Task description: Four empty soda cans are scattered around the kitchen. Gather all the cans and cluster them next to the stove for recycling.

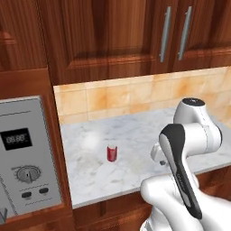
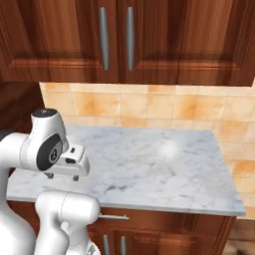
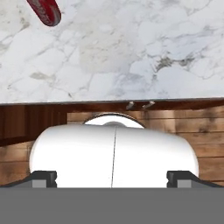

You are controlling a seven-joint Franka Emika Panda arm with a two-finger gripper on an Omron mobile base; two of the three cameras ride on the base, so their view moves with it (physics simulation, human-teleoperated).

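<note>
Room: kitchen with reddish-brown wood cabinets (image 1: 113,36), tan tiled wall (image 2: 164,107) and a white-grey marble surface (image 2: 164,159) below.
Tool: the tool (image 3: 111,179) has its two dark finger tips standing wide apart at the bottom of the hand view, with nothing between them.
Tool place: it hangs above the front edge of the surface, looking down on the marble and on the cabinet front below that edge.
Key relation: the red soda can (image 1: 111,153) lies off to the arm's left and a little further in from the front edge; in the hand view the soda can (image 3: 45,11) sits at the top left corner, well apart from the finger tips.
Can axis: upright, long axis vertical, standing alone on bare marble about midway between the front edge and the wall.
Arm pose: folded, the elbow raised high, the forearm dropping to a hand pointed straight down at the surface.
Outward: a grey appliance panel (image 1: 25,158) with a display and a dial stands beyond the left edge of the surface.
Judgement: the next move likely needs a shift left and inward before lowering around the can.
</note>
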